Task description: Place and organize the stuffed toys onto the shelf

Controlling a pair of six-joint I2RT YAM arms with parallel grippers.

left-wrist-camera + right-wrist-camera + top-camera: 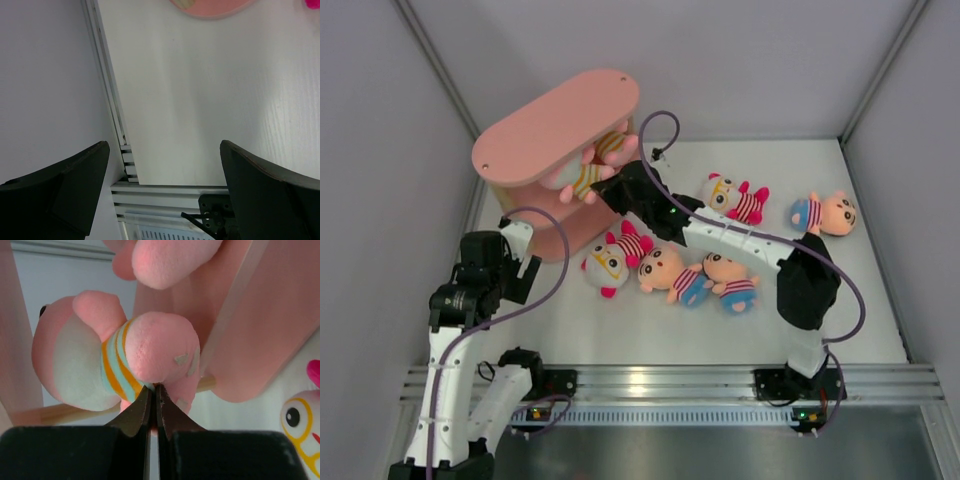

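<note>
Pink striped toy [120, 355] pinched in right jaws, arm [740, 240] extended; left jaws wide.

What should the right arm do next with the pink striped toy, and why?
Probably open the right gripper and back out: it is shut on the pink striped toy, which is in between the boards of the shelf.
</note>
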